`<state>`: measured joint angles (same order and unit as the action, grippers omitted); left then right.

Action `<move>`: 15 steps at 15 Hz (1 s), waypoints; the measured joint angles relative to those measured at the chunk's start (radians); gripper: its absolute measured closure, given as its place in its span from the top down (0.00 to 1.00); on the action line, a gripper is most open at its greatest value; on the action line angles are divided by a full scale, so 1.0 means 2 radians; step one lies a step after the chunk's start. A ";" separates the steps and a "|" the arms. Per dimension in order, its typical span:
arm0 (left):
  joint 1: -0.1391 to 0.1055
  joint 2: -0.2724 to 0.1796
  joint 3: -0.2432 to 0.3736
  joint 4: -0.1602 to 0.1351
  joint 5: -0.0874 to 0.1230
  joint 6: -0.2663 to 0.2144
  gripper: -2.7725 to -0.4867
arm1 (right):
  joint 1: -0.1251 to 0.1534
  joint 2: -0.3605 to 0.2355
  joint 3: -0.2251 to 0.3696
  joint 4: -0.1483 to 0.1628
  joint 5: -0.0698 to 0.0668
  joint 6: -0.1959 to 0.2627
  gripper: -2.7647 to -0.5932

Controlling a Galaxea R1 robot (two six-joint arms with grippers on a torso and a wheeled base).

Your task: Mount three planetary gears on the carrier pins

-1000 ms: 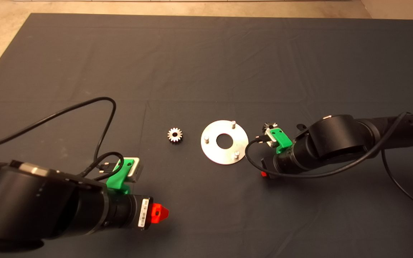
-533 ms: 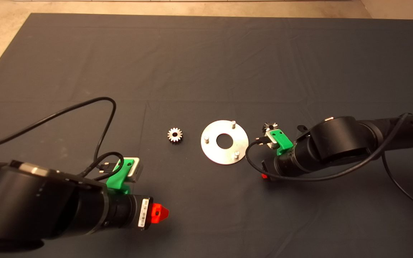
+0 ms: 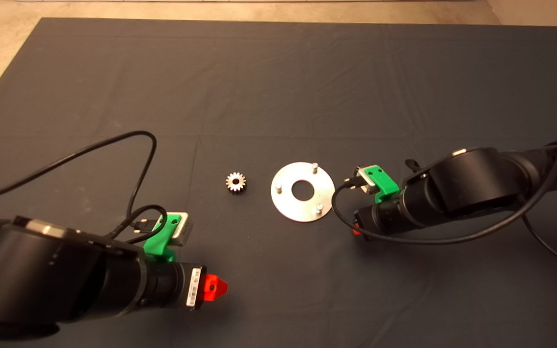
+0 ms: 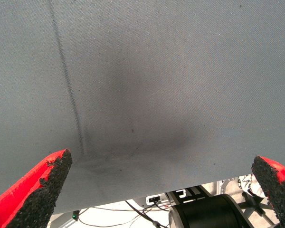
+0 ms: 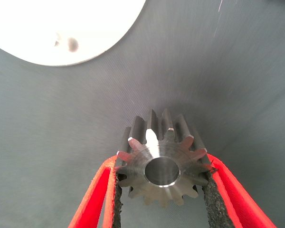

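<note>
**Gripping one gear beside the carrier disc**

Clamping a planetary gear between its two red fingers, the right gripper sits at about 4 o'clock from the carrier disc, close to its rim. The gear's flat face and centre hole point toward the wrist camera, its bore axis running along the fingers. A second gear lies flat on the mat at 9 o'clock from the disc, bore upward. Three carrier pins stand upright and bare. The left gripper waits at 7 o'clock, its fingers spread wide.
</note>
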<state>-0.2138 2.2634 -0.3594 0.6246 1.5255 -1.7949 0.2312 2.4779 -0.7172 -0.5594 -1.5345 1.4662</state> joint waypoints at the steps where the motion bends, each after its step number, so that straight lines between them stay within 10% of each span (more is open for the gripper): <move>1: 0.000 0.000 0.000 0.000 0.000 0.000 0.99 | 0.010 0.003 0.003 0.005 0.000 0.000 0.16; 15: 0.000 0.001 0.000 0.000 0.000 0.000 0.99 | 0.051 0.099 -0.074 0.044 0.000 0.000 0.16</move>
<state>-0.2140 2.2657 -0.3594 0.6245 1.5253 -1.7945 0.3328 2.6768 -0.8661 -0.4717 -1.5340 1.4657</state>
